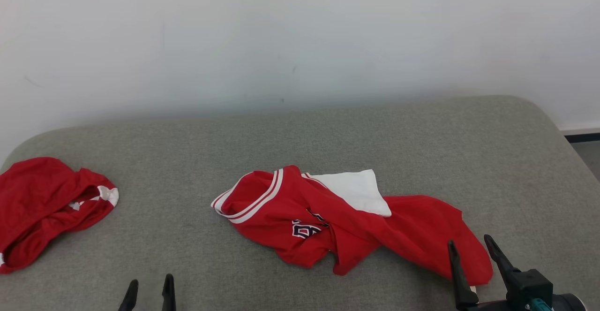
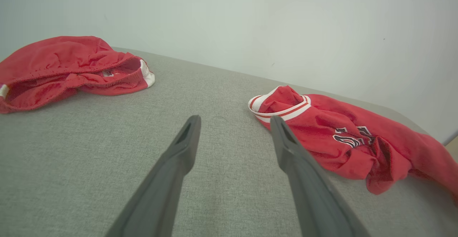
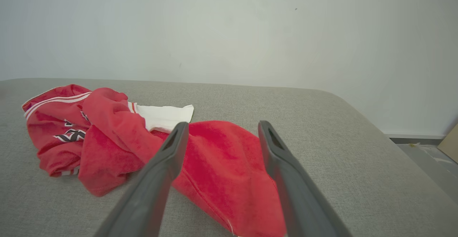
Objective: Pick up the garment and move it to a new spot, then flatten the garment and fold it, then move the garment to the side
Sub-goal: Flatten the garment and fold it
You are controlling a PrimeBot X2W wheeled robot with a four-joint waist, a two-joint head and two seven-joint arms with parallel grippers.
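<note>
The wide grey cushion [image 1: 300, 137] before me bears the crumpled red jersey [image 1: 328, 222] at its middle, a second red garment [image 1: 42, 203] well apart on my left, my right gripper [image 1: 469, 240] spread wide and empty by the jersey's right end, and my left gripper [image 1: 151, 280] equally wide, holding nothing.

second red garment [image 1: 47, 203] partly beyond the left edge; jersey [image 1: 356, 229] lettering [image 1: 303, 229] half inside folds, illegible
</note>
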